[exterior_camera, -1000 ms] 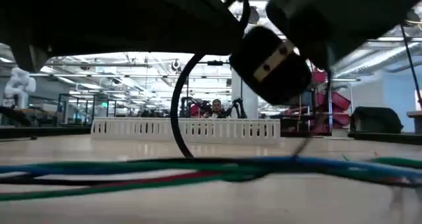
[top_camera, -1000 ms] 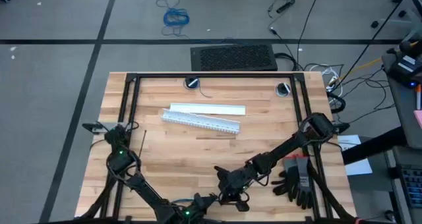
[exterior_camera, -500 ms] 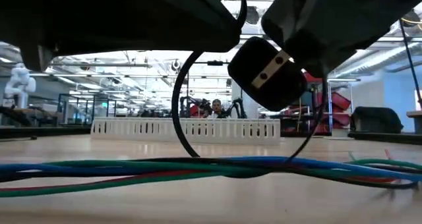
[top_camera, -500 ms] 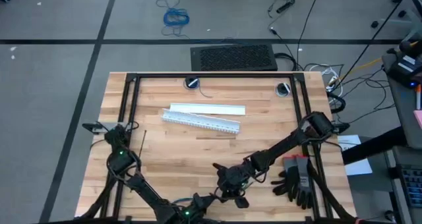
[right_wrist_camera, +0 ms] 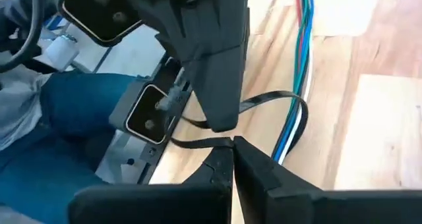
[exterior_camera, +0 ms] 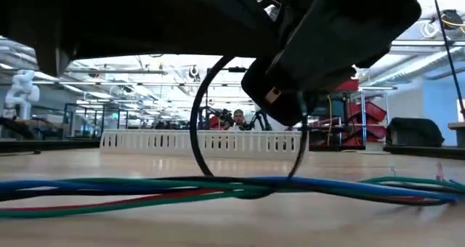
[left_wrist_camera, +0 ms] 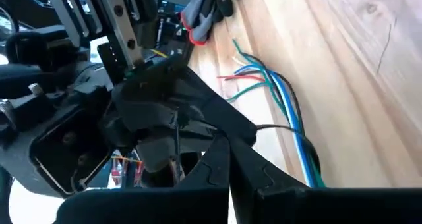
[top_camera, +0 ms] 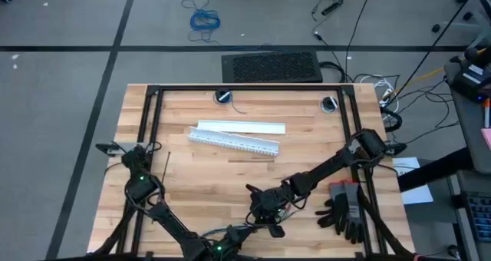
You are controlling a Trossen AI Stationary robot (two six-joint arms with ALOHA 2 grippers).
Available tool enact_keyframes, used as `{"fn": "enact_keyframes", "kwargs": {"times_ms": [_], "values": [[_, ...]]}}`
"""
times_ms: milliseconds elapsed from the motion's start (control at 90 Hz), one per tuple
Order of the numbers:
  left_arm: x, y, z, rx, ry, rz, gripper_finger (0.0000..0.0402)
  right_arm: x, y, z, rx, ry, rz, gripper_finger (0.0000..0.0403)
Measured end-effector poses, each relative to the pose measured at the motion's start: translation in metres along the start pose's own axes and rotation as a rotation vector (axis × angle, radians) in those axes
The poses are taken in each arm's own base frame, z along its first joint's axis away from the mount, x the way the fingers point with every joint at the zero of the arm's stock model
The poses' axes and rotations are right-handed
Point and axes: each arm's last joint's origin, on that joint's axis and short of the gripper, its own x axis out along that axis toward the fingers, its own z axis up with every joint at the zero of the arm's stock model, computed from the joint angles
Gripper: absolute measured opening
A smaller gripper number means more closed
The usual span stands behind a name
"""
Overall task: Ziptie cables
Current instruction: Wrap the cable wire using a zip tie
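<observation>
Two grippers meet at my table's near edge: left gripper (left_wrist_camera: 227,159) pinched together on the ziptie (exterior_camera: 200,134), right gripper (right_wrist_camera: 232,148) clamping its tail, looped round the cables (exterior_camera: 145,189) lying flat.

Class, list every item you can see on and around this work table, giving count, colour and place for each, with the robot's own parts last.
cables: one bundle, blue, green, red, near table edge.
ziptie: one, black, looped round the cables, tail between right gripper's fingers.
spare ziptie: one, black, left side of the table.
slotted duct: one, white, table centre, beside one smooth white strip.
gloves: dark pile, right edge.
coiled cord: one, blue, on floor.
mat: one, black, floor behind table.
left gripper: near edge, shut on ziptie.
right gripper: near edge, shut on ziptie.
</observation>
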Motion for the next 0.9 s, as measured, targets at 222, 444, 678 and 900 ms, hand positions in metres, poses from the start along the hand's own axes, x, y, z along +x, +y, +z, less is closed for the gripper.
{"fn": "enact_keyframes", "kwargs": {"times_ms": [222, 444, 678, 900], "values": [[0.0, 0.001, -0.001, 0.001, 0.018, 0.033, 0.0, 0.003, 0.011, -0.006, -0.025, 0.024, 0.018, 0.0025], [0.0, 0.001, 0.0, -0.055, 0.013, 0.027, 0.0, 0.006, 0.017, -0.009, -0.04, 0.015, -0.023, 0.0124], [0.0, -0.001, -0.001, -0.083, 0.006, 0.01, 0.0, 0.003, 0.024, -0.008, -0.028, 0.019, -0.022, 0.0201], [0.0, -0.001, -0.002, -0.099, 0.001, -0.006, 0.0, -0.012, 0.038, 0.003, -0.061, -0.017, 0.006, 0.0201]]}}
